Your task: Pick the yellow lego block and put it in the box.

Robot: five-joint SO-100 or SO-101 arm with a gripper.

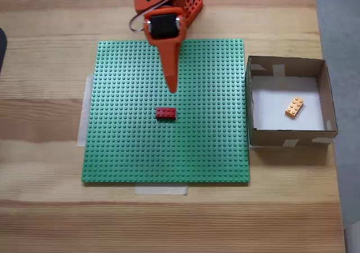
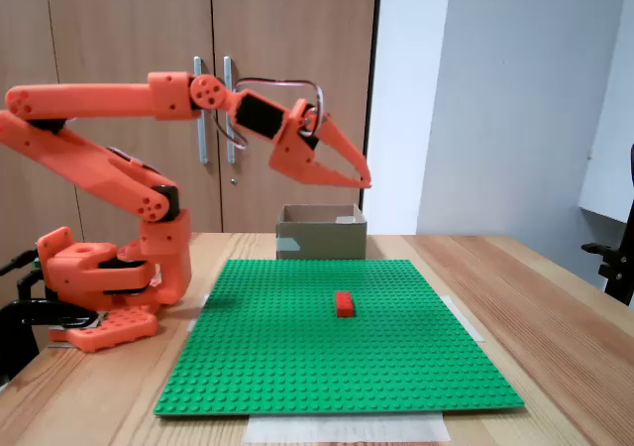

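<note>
The yellow lego block (image 1: 294, 107) lies tilted on the white bottom of the box (image 1: 287, 134), toward its right side. In the side-on fixed view the box (image 2: 320, 234) stands behind the green baseplate and its inside is hidden. My orange gripper (image 1: 172, 89) hangs high above the baseplate's middle, well left of the box. Seen from the side, the gripper (image 2: 366, 181) has its fingertips touching, shut with nothing between them, and it points forward and down.
A red brick (image 1: 165, 113) sits on the green baseplate (image 1: 124, 146), just below the gripper tip in the top-down fixed view; the same red brick (image 2: 344, 303) shows from the side. The arm's base (image 2: 99, 278) stands at the baseplate's far edge. Bare wooden table surrounds the plate.
</note>
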